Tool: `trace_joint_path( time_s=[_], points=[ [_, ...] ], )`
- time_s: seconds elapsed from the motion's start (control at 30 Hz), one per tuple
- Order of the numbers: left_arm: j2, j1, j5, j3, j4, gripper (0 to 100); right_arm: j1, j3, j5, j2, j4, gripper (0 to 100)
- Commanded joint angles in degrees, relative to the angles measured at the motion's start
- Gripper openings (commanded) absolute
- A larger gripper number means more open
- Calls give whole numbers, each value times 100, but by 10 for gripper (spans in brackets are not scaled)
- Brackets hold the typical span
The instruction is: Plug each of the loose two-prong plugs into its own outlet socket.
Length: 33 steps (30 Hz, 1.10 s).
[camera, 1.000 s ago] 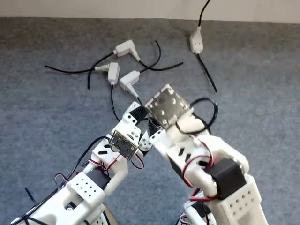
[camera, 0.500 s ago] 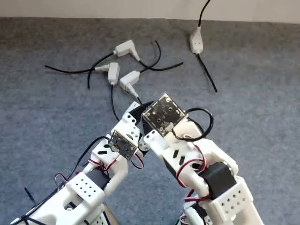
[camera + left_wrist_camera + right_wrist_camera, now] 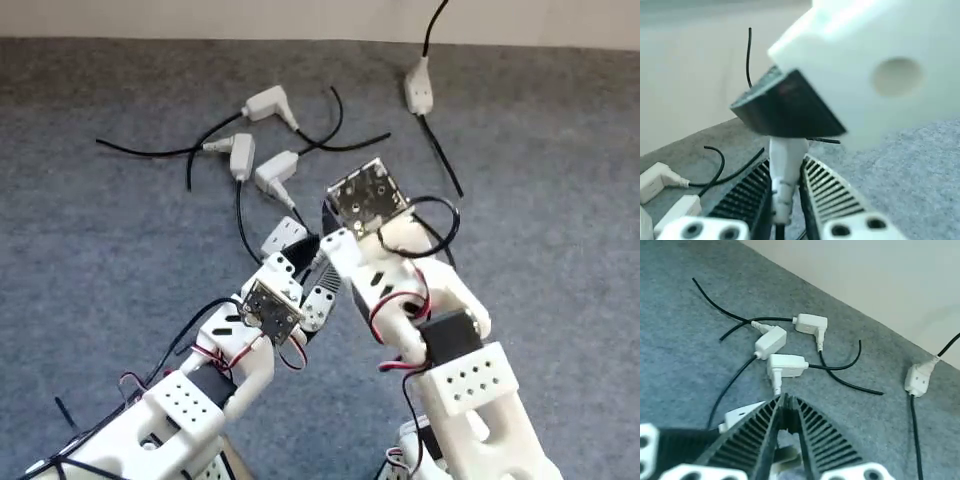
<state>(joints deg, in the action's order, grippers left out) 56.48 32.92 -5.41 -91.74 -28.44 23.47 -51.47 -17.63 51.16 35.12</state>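
Note:
My left gripper point(image 3: 786, 165) is shut on a white plug body point(image 3: 785, 175), whose black cable runs back toward the wrist. In the high view it point(image 3: 300, 248) sits mid-table, crossed by my right gripper point(image 3: 322, 262). The right gripper point(image 3: 786, 410) has its fingertips shut together, right over the end of the held plug. It grips nothing. Three joined white plug-and-socket pairs lie just beyond on the grey carpet. The same three pairs point(image 3: 811, 324) point(image 3: 771, 341) point(image 3: 786, 365) appear in the right wrist view.
A joined white plug and socket point(image 3: 419, 88) on a black cable lies at the far right, also in the right wrist view as a joined pair point(image 3: 917, 377). Black cables point(image 3: 330, 140) loop among the joined pairs. A pale wall point(image 3: 320, 18) borders the carpet's far edge.
The right arm's wrist dipped toward the left gripper, then lifted slightly. The left arm shifted slightly toward the right and still holds its plug.

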Motion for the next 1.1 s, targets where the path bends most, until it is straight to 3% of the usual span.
trace_joint_path(
  time_s=[0.0, 0.33, 0.77, 0.87, 1.07],
  points=[
    [163, -4, 18, 119, -149, 6, -505, -40, -79, -435, -127, 9],
    [163, -136, 18, 136, -149, 6, -998, 101, -70, -655, -268, 9],
    [163, -382, 44, 101, -114, 6, -1051, 1393, 26, -655, 1007, 9],
    [163, -409, 44, 92, -114, 6, -1086, 1912, 835, -655, 1244, 32],
    [163, -409, 44, 31, -141, 6, -1385, 3125, 2435, -699, 2264, 300]
  ],
)
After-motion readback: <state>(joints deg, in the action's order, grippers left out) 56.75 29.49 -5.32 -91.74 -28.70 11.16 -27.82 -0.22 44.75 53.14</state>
